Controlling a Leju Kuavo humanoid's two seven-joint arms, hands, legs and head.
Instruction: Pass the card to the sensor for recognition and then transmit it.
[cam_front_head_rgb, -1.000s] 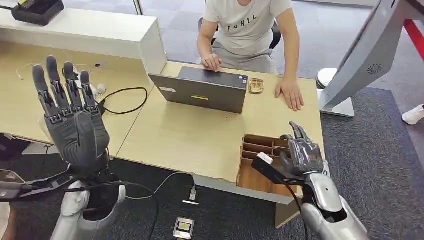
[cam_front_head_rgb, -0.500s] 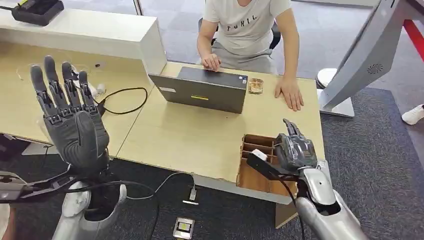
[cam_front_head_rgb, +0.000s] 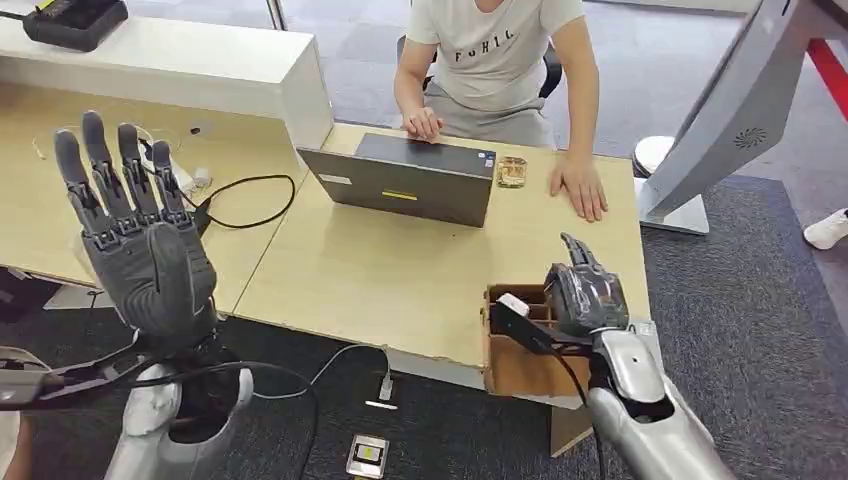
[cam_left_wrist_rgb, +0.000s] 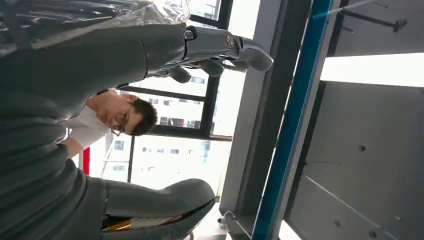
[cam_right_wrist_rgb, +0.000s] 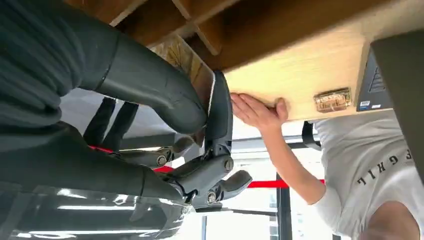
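My left hand (cam_front_head_rgb: 140, 250) is raised in front of me above the near edge of the pale wooden worktop (cam_front_head_rgb: 370, 275), palm toward me, fingers straight and spread apart, holding nothing; in the left wrist view the same hand (cam_left_wrist_rgb: 125, 55) reaches up toward windows and a blue beam. My right hand (cam_front_head_rgb: 583, 295) is at the wooden slotted box (cam_front_head_rgb: 515, 365) that sits at the worktop's near right corner, with its fingers pointing up and away from me. In the right wrist view my thumb (cam_right_wrist_rgb: 150, 82) presses a thin card (cam_right_wrist_rgb: 187, 67) with a pale patterned face against the dark fingers (cam_right_wrist_rgb: 220, 115) behind it, so this hand is gripping the card just beside the box's wooden dividers (cam_right_wrist_rgb: 200, 30). From the head view the card itself is hidden behind the hand. Across the worktop a person in a white T-shirt (cam_front_head_rgb: 495, 50) sits with one hand at a dark grey laptop (cam_front_head_rgb: 410, 180) and the other hand (cam_front_head_rgb: 582, 188) flat on the wood; a small clear, amber-tinted object (cam_front_head_rgb: 511, 172) lies between that hand and the laptop. A black cable (cam_front_head_rgb: 245, 200) loops over the worktop to the left of the laptop, and a small square device (cam_front_head_rgb: 367, 456) lies on the dark carpet below.
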